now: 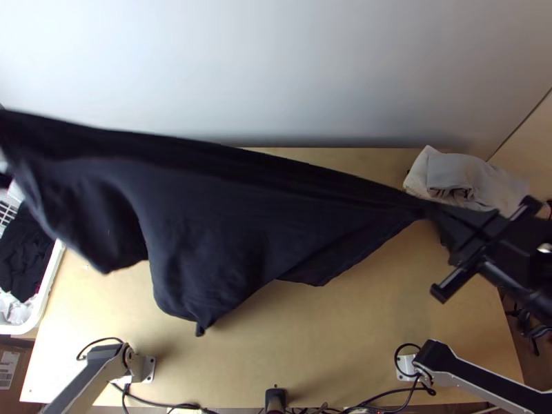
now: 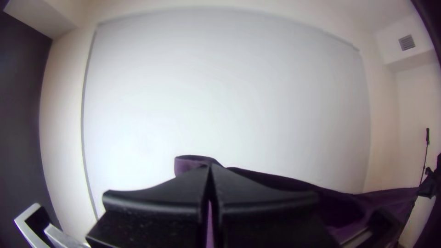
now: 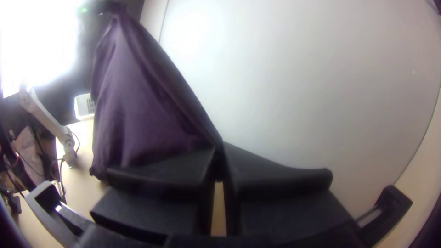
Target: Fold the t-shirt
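The dark t-shirt (image 1: 207, 228) hangs in the air above the table, stretched between both grippers, its lower part drooping in loose folds. At the right of the top view my right gripper (image 1: 436, 215) holds one upper end. In the right wrist view the right gripper (image 3: 219, 149) is shut on an edge of the t-shirt (image 3: 138, 101). In the left wrist view my left gripper (image 2: 210, 171) is shut on the other upper end of the t-shirt (image 2: 294, 183), a small flap standing above its fingertips.
Light-coloured folded cloth (image 1: 459, 181) lies at the table's back right. A white basket (image 1: 48, 286) with dark and white cloth stands beyond the left edge. Behind the wooden table (image 1: 359, 345) rises a pale wall panel (image 1: 290, 69). Cables run along the near edge.
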